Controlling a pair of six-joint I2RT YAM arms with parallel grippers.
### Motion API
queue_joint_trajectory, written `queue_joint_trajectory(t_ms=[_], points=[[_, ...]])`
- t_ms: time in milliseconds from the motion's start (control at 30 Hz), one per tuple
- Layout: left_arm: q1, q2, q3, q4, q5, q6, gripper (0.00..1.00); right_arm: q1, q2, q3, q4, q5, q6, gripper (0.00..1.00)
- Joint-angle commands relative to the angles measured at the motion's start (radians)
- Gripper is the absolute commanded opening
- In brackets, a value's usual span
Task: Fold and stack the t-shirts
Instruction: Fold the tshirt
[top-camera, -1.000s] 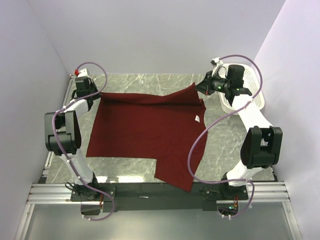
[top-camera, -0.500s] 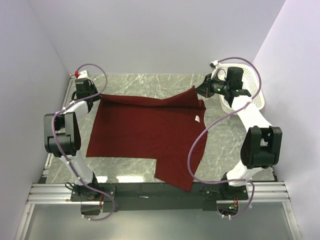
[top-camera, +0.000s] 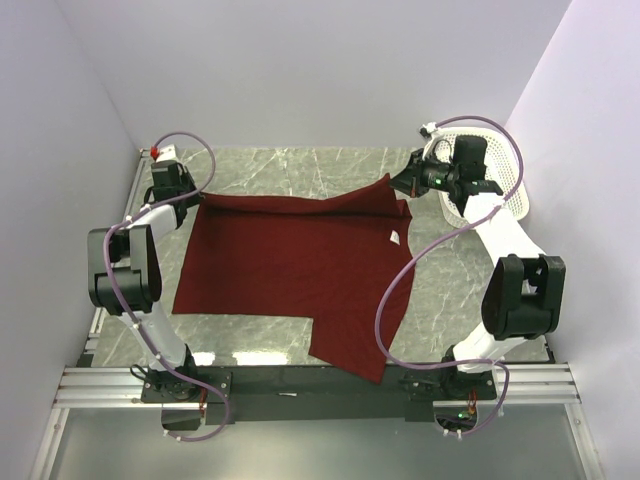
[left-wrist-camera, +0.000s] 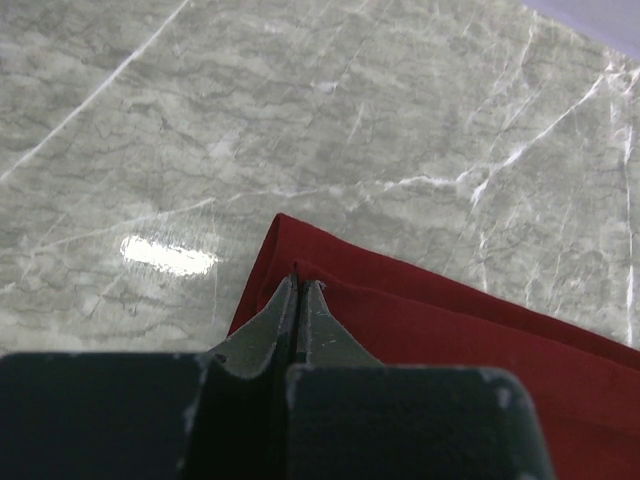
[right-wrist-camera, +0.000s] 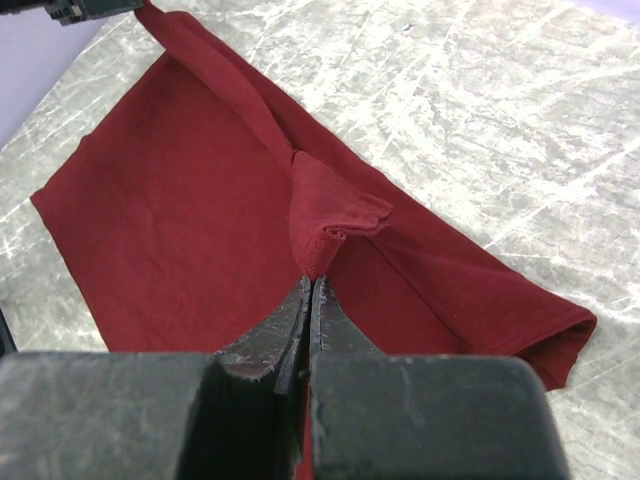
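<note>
Maroon t-shirt (top-camera: 290, 265) lies spread across the middle of the marble table (top-camera: 300, 165), with its white neck label (top-camera: 395, 237) near the right edge.
- Edges: the far edge runs between the two grippers. It sits low at the left and is raised into a peak at the right. The near-right part of the shirt hangs over the table's near edge onto the black rail (top-camera: 300, 378).
- Open room: there is a bare marble strip behind the shirt, a narrower one near-left, and a patch on the right between the shirt and the white mesh basket (top-camera: 510, 175) in the far right corner. The left wall (top-camera: 60, 150) is close to the left arm.
- Left gripper (top-camera: 196, 194): fingers pressed together on the far-left corner of the shirt, low over the table. The elbow is folded back and the forearm reaches toward the far-left corner.
- Right gripper (top-camera: 398, 178): pinching a bunched fold at the far-right corner and holding it off the surface. The wrist is turned inward, just beside the basket.
- The right arm's purple cable (top-camera: 385, 300) loops over the shirt's right side.
</note>
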Motion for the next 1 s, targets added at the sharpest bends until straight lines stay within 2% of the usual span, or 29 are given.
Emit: queue_joint_trajectory(t_ms=[0,967], points=[[0.004,-0.057,-0.016,0.043,0.000,0.001,0.00,-0.001,-0.058,-0.013,0.018,-0.025,-0.015,0.00],[0.004,-0.056,-0.033,0.037,-0.027,-0.002,0.00,0.001,-0.073,-0.036,0.002,-0.047,-0.037,0.00]])
